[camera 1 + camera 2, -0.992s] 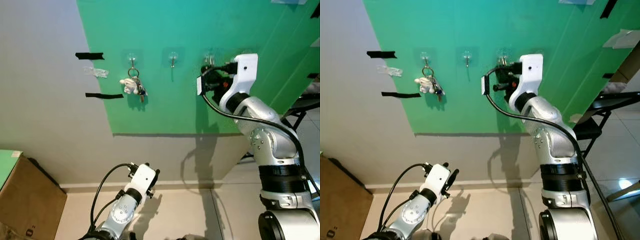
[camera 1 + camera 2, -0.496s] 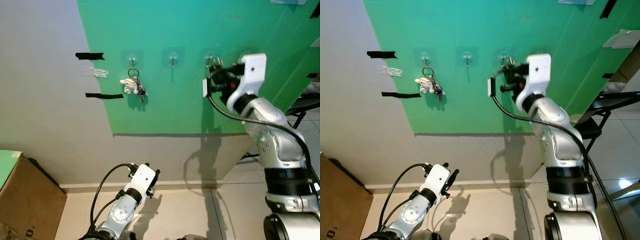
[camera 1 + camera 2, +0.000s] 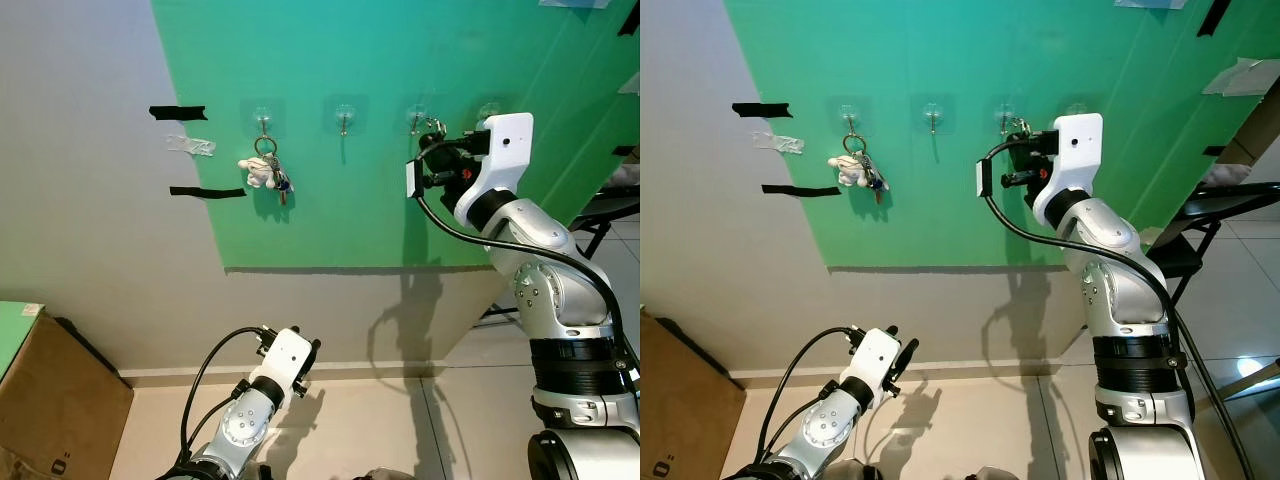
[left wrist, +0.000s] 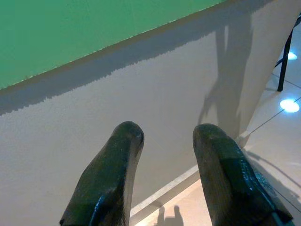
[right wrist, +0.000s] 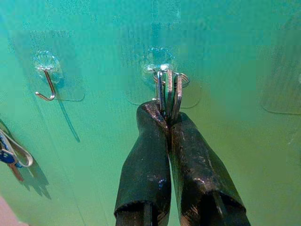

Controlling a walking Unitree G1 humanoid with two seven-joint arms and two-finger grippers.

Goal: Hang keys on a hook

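Right gripper (image 5: 168,123): raised to the green wall panel (image 3: 380,60), black fingers (image 5: 146,155) pinched together on the keys (image 5: 168,92), tips pointing at the third hook (image 5: 160,66).
Keys: several flat silver blades on a ring, clamped upright between the fingertips, ring end up against the third hook's clear pad; whether the ring sits over the hook itself cannot be told.
Third hook: clear adhesive pad on the green panel, directly behind the keys, third from the robot's left in a row of four.
Second hook (image 5: 46,84): bare metal hook on a clear pad, just beside the third, toward the robot's left.
First hook (image 3: 263,122): bearing another bunch of keys with a white fob (image 3: 265,172), hanging free against the panel.
Fourth hook (image 3: 489,108): clear pad just above the right wrist.
Black tape (image 3: 178,112): two strips on the grey wall, left of the panel, with a scrap of clear tape between.
Left gripper (image 4: 164,136): low, near the floor, fingers parted with nothing between, facing the grey wall below the panel.
Cardboard box (image 3: 50,400): on the floor at the robot's far left.
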